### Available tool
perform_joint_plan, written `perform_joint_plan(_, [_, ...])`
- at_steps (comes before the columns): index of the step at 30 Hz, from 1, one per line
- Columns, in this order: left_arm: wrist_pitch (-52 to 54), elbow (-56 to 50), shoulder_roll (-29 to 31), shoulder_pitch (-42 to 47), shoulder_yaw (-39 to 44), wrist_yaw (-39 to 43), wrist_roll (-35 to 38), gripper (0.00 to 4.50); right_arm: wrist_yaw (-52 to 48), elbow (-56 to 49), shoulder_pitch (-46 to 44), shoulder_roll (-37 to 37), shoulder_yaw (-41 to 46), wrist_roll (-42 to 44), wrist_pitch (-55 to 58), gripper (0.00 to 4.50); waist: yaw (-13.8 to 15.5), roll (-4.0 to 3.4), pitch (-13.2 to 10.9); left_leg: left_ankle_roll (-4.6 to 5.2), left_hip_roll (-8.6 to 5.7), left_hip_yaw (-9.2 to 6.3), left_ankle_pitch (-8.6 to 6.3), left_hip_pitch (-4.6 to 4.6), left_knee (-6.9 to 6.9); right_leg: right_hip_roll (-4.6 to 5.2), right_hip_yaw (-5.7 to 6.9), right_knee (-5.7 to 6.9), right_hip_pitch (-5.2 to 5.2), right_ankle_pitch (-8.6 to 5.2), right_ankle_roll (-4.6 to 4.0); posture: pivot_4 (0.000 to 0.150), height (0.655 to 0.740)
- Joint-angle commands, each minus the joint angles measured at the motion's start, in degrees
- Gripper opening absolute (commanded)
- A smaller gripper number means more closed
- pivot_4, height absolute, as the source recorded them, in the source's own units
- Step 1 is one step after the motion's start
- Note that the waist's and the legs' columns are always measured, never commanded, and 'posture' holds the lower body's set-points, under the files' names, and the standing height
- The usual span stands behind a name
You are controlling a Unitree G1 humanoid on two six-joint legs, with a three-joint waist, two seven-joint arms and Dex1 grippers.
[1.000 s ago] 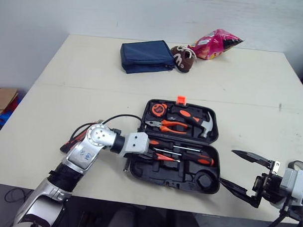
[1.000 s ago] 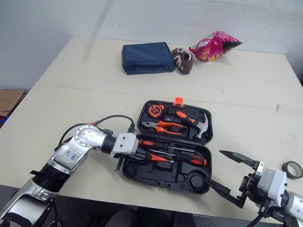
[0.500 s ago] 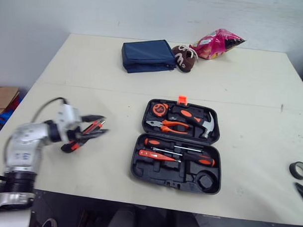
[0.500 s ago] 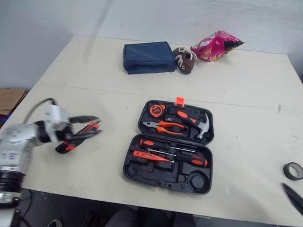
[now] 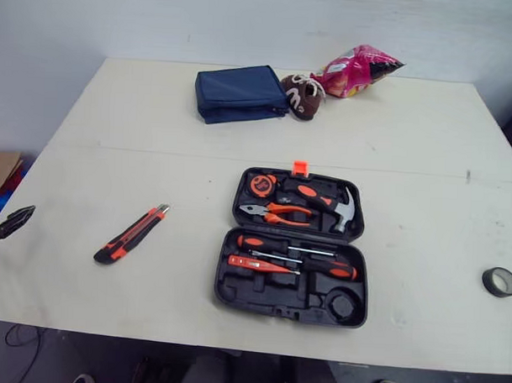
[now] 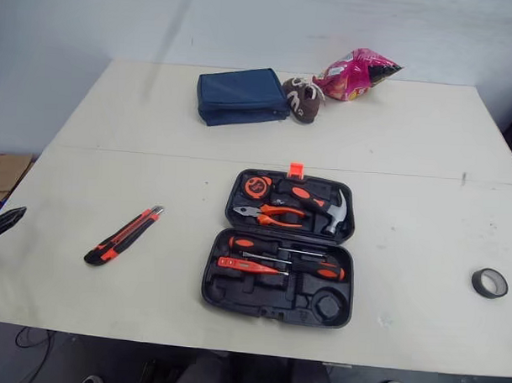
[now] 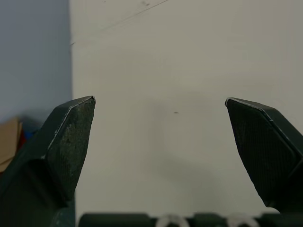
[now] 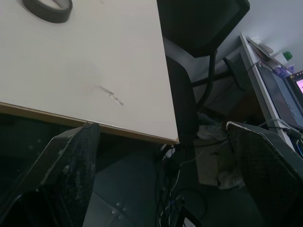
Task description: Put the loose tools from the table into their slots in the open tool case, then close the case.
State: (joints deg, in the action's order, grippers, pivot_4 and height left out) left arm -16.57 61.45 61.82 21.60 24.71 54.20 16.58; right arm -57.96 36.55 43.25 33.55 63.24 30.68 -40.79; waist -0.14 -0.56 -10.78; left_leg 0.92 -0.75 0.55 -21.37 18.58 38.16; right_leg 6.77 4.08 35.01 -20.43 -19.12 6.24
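On the table [image 5: 116, 111], open tool case [image 5: 269, 294] with hammer [image 5: 327, 204], pliers [image 5: 276, 214], screwdrivers [image 5: 256, 242]

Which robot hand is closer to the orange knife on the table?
Left. The left gripper sits at the left edge of the table, just beyond the orange knife. The right gripper hangs off the opposite side, near the tape roll.

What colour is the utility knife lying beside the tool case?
The utility knife is orange and black, clearest in the left eye view.
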Motion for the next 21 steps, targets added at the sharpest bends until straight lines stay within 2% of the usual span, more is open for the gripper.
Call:
perform_joint_plan(1, [-0.87,-1.34,0.47,-0.42,1.89,1.51,1.53,4.47,-0.87,2.39,-0.15,2.59,0.81,2.10,-1.66,4.50,-0.01,0.03,0.01,-0.09,0.00,0.04,-0.07,-0.15,-0.03,0.00,-0.05,0.03,0.08,0.00,-0.01,0.150,0.7400])
perform_joint_plan(8, [-0.10,-5.95,-1.50,-1.14,1.90,4.71,2.69,4.47,-4.94,2.59,-4.01,5.13,-1.36,4.48,-1.20,4.50,-0.08,-0.01,0.04,-0.11,0.10,0.08,-0.06,-0.19,-0.16,-0.07,-0.09,0.11,-0.06,-0.08,-0.15,0.150,0.7400])
perform_joint_plan(12, [3.45,-13.94,-3.67,-2.37,1.41,7.71,4.91,4.47,-8.20,-0.44,-9.36,6.29,-4.97,5.92,0.45,4.50,-0.17,0.05,0.04,-0.11,0.11,0.10,-0.05,-0.18,-0.12,-0.10,-0.08,0.11,-0.03,-0.09,-0.16,0.150,0.7400])
perform_joint_plan(15, [7.32,-19.56,-4.24,-4.39,1.36,9.38,6.07,4.47,-10.81,-5.65,-10.94,5.48,-7.35,7.83,2.61,4.50,-0.24,0.02,0.05,-0.10,0.11,0.15,-0.05,-0.20,-0.06,-0.10,-0.15,0.18,-0.02,-0.07,-0.14,0.150,0.7400])
perform_joint_plan(18, [14.30,-29.72,-4.55,-9.00,0.83,11.48,8.25,4.47,-13.71,-17.57,-11.33,3.65,-12.35,11.39,8.05,4.50,-0.23,-0.16,0.01,-0.12,0.16,0.15,-0.05,-0.18,-0.14,-0.15,-0.14,0.17,-0.11,-0.09,-0.16,0.150,0.7400])
perform_joint_plan(21, [24.99,-39.89,-4.95,-12.92,0.68,9.86,11.08,4.47,-13.56,-30.08,-11.63,1.59,-18.18,12.69,12.13,4.50,-0.10,-0.15,-0.01,-0.15,0.24,0.15,-0.04,-0.13,-0.12,-0.21,-0.13,0.16,-0.13,-0.09,-0.17,0.150,0.7400])
